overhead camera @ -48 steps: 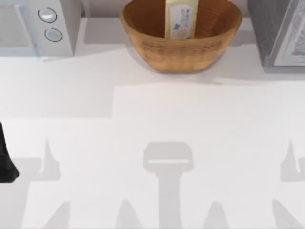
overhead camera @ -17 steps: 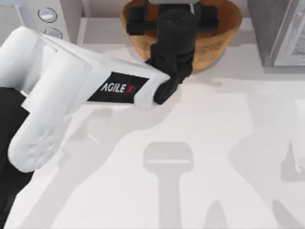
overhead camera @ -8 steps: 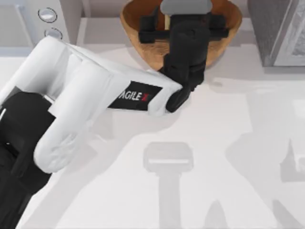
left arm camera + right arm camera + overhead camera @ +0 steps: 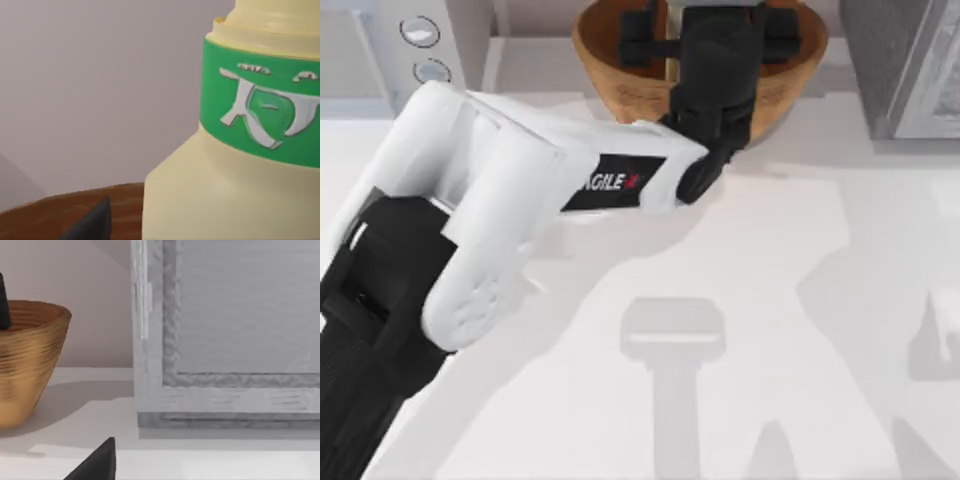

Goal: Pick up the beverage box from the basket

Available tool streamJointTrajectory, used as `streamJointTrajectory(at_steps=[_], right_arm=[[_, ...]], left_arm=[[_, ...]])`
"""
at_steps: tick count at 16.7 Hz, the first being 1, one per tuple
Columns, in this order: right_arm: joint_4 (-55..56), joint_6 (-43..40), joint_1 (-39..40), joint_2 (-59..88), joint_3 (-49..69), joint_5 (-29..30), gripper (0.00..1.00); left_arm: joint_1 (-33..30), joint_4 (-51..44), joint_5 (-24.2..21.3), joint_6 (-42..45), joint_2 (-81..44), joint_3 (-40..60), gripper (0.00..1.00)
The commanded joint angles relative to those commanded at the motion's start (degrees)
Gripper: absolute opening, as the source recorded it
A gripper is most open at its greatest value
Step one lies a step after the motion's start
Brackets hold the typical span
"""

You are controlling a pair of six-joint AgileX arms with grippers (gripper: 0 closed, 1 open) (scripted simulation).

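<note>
The left arm is stretched from the lower left of the white surface [image 4: 750, 300] toward the basket [image 4: 620, 95] at the far middle, and the left hand [image 4: 705, 20] is held over the basket's bowl, its black wrist body lying across the near rim. Beneath that body the beverage box [image 4: 671, 35] is glimpsed as a thin pale-yellow strip inside the basket; it stands directly under and ahead of the hand. In the left wrist view the beverage box [image 4: 230, 165] is seen very close, pale yellow with a green band bearing white marks below its neck, and the brown basket [image 4: 45, 217] interior lies beside it. One dark fingertip [image 4: 92, 222] is seen just beside the box's edge; whether the left hand is open or closed on the box cannot be told. In the right wrist view the basket [image 4: 25, 365] stands beside a grey cabinet [image 4: 225, 340], with a dark fingertip [image 4: 97, 462] of the right hand at the frame's edge.
</note>
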State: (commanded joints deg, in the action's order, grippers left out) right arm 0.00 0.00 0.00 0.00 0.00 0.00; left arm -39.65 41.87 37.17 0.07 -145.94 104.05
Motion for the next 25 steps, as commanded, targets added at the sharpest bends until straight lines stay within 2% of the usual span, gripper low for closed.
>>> streamJointTrajectory(at_steps=[3, 7, 20, 25], right_arm=[[0.00, 0.00, 0.00, 0.00, 0.00, 0.00, 1.00], [0.00, 0.00, 0.00, 0.00, 0.00, 0.00, 1.00], [0.00, 0.00, 0.00, 0.00, 0.00, 0.00, 1.00], [0.00, 0.00, 0.00, 0.00, 0.00, 0.00, 1.00]], left_arm=[[0.81, -1.97, -0.84, -0.04, -2.21, 4.15, 1.00], [0.90, -2.19, -0.93, -0.04, -2.45, 4.61, 1.00], [0.90, -2.19, -0.93, -0.04, -2.45, 4.61, 0.02], [0.90, -2.19, -0.93, -0.04, -2.45, 4.61, 0.00]])
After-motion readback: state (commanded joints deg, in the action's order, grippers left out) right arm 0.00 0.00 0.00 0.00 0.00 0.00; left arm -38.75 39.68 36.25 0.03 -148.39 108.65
